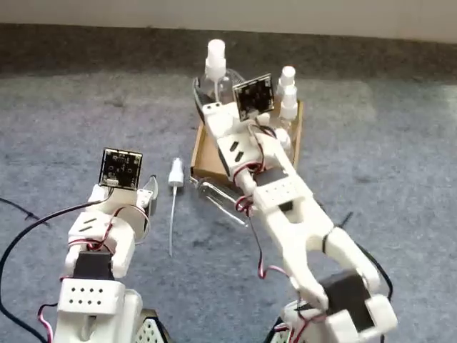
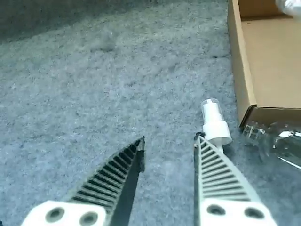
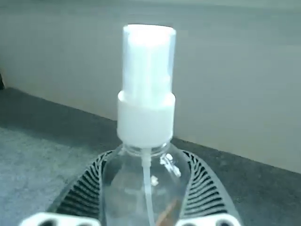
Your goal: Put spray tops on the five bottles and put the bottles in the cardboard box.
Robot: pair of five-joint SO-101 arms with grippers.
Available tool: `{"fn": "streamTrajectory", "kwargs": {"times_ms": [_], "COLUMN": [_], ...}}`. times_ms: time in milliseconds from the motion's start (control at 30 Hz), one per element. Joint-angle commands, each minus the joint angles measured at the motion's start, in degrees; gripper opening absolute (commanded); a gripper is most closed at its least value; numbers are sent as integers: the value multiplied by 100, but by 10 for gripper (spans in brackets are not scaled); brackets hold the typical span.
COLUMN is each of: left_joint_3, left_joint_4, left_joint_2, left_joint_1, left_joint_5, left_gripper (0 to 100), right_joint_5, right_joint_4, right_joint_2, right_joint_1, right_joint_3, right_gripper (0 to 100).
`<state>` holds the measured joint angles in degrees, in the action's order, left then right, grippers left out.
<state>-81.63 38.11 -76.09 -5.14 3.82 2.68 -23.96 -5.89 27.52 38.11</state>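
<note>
My right gripper (image 1: 211,98) (image 3: 146,160) is shut on a clear bottle (image 1: 223,86) (image 3: 141,188) with a white spray top (image 1: 215,54) (image 3: 146,84) on it, held upright over the far left corner of the cardboard box (image 1: 203,153). Capped bottles (image 1: 288,93) stand at the box's far right. A loose spray top (image 1: 175,174) (image 2: 214,123) with its long tube lies on the carpet left of the box. An uncapped clear bottle (image 1: 218,196) (image 2: 277,143) lies at the box's near corner. My left gripper (image 1: 148,194) (image 2: 169,141) is open, low over the carpet beside the loose top.
Grey carpet (image 1: 86,128) covers the surface, with a dark strip and a pale wall (image 3: 244,70) at the far edge. The box's side wall (image 2: 242,70) stands just beyond the loose top. A black cable (image 1: 21,214) runs along the left.
</note>
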Motion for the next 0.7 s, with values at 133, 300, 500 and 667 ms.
{"fn": "streamTrajectory", "kwargs": {"times_ms": [133, 300, 500, 667], "left_joint_3": [40, 40, 31, 31], "left_joint_4": [-123, -123, -123, -123], "left_joint_2": [-57, -57, -57, -57], "left_joint_1": [-48, -48, -48, -48], "left_joint_5": [-18, -18, -18, -18], "left_gripper": [161, 161, 161, 161], "right_joint_5": [-35, -35, -35, -35], "right_joint_4": [-400, -391, -391, -391], "right_joint_2": [1508, 2325, 3002, 3354], "right_joint_1": [-268, -391, -444, -453], "right_joint_3": [-1569, -2316, -2949, -3090], "right_gripper": [4, 4, 4, 4]}}
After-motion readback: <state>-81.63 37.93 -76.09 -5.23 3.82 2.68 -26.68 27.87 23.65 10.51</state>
